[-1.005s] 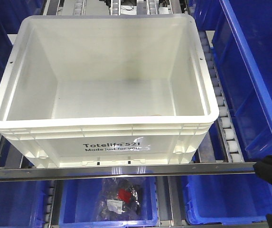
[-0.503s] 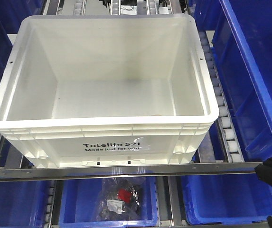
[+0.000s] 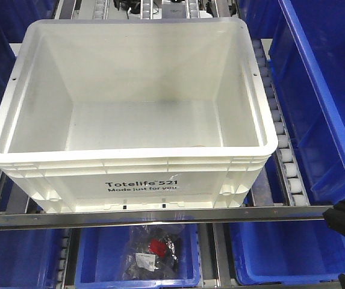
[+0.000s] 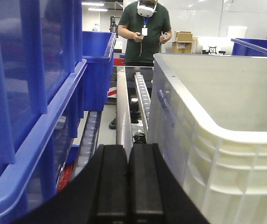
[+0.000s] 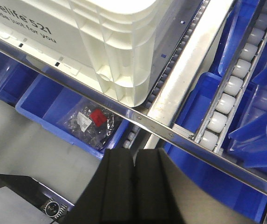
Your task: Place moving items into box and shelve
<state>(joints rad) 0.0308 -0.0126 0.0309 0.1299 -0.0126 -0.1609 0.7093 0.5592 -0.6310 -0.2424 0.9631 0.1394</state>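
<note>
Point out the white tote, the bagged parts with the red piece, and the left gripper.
white tote (image 3: 142, 186): front view, printed front wall.
bagged parts (image 3: 155, 247): front view, red piece.
left gripper (image 4: 128, 179): left wrist view, seam between shut fingers.

Box (image 3: 130, 162): white plastic, smooth, faint sheen, ribbed under rim, black print on front. Blue bins (image 3: 323, 90) at 3 o'clock: glossy plastic. Shelf rail (image 3: 160, 215): bare brushed metal. Rollers (image 5: 226, 88): pale smooth plastic. Bag (image 3: 151, 253) at 6 o'clock: clear crinkled film. End effectors (image 4: 128, 186): matt black.
</note>
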